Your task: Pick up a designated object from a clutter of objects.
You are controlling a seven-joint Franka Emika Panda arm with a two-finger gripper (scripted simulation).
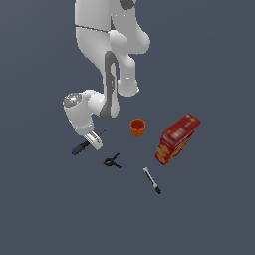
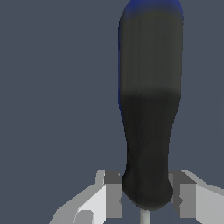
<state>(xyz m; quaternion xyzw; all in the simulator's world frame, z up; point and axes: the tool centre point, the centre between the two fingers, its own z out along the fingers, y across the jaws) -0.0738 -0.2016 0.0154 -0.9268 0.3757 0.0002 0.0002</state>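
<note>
The screwdriver (image 1: 79, 148) has a black handle, a blue end cap and a thin dark shaft, and it lies low at the exterior view's left of the clutter. My gripper (image 1: 92, 142) is down on it, near where the handle meets the shaft. In the wrist view the black handle (image 2: 148, 109) fills the gap between my two fingers, and both pads touch its narrow end, so my gripper (image 2: 146, 197) is shut on it. The blue cap shows at the far end of the handle. I cannot tell whether the screwdriver is off the surface.
An orange cup (image 1: 138, 127) stands near the middle. A red-and-yellow box (image 1: 177, 139) stands toward the exterior view's right. A small black clamp with orange tips (image 1: 112, 162) lies close to the screwdriver. A black-and-white marker pen (image 1: 152, 180) lies nearer the front. The surface is plain dark grey.
</note>
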